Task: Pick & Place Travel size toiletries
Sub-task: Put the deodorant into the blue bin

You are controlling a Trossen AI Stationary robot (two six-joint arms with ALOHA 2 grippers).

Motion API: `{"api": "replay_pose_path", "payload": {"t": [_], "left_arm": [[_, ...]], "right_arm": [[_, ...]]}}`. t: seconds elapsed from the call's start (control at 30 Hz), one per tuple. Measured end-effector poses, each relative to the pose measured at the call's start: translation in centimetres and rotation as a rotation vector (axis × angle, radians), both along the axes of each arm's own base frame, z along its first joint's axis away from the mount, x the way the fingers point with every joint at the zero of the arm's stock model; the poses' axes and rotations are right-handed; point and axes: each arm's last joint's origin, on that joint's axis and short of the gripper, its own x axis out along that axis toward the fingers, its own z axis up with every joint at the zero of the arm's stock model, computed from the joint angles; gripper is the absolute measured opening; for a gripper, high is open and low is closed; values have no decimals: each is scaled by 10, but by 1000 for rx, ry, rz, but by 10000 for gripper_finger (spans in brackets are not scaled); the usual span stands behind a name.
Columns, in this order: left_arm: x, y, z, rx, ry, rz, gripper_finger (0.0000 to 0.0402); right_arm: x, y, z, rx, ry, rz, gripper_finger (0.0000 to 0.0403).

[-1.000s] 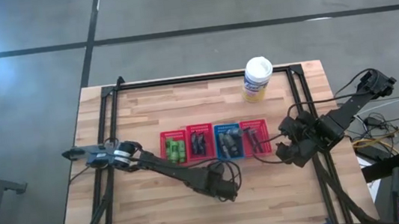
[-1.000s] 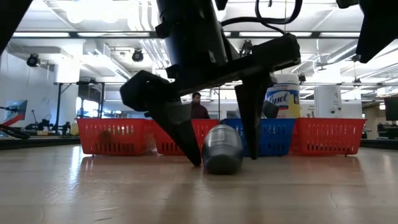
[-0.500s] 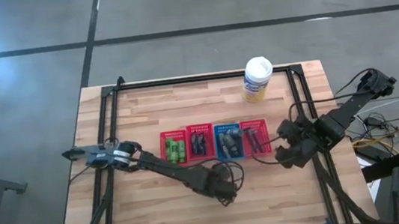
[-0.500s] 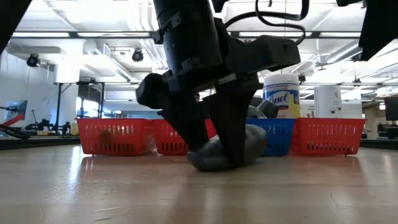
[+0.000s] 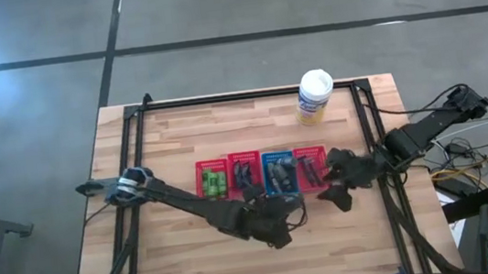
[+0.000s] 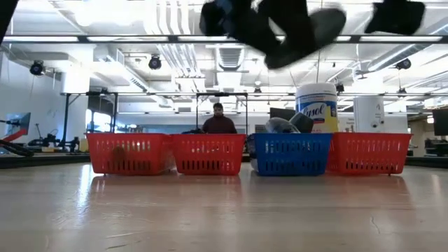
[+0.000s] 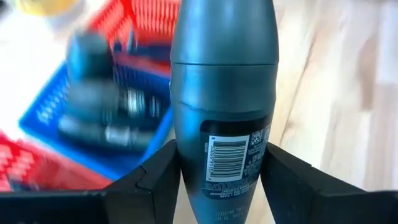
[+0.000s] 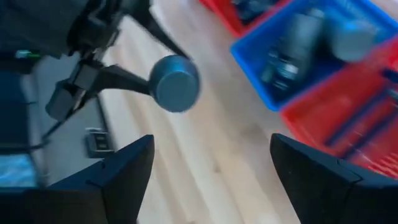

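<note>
Above the table's near half, a grey oval tube (image 7: pixel 224 106) is clamped between the left gripper (image 5: pixel 277 228) fingers, lifted clear of the wood. Just beyond, the blue basket (image 5: pixel 278 173) is seen holding more grey tubes. Beside the row's right end, the right gripper (image 8: pixel 211 180) is held open, empty.

The pale wooden surface (image 5: pixel 179 135) lies bare from 10 through 12 o'clock of the row of four small mesh baskets, three red and one blue (image 5: pixel 263 173). A white canister with a yellow-blue label (image 5: pixel 315 97) stands at 1 o'clock. At 5 o'clock, the left end effector (image 5: pixel 283 217), clamped on a grey oval tube (image 7: pixel 224 93), and the right end effector (image 5: pixel 335 187) crowd the near strip.
</note>
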Motion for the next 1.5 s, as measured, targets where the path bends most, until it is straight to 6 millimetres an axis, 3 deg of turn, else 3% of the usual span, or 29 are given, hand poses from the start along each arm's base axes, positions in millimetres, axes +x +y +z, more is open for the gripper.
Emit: {"api": "replay_pose_path", "payload": {"t": [0.17,0.47,0.7,1.07,1.5], "left_arm": [[-3,7,22,61,-53,-34,194],[-1,12,28,147,-54,-91,196],[5,20,32,159,-84,-104,196],[6,23,31,176,-67,-113,197],[5,30,28,188,-25,-97,201]], "right_arm": [[14,-4,6,55,-91,79,331],[28,-4,5,100,-127,107,358],[43,-10,-6,95,-88,52,348],[52,-17,-9,129,-83,44,302],[64,-22,-15,156,-79,46,196]]}}
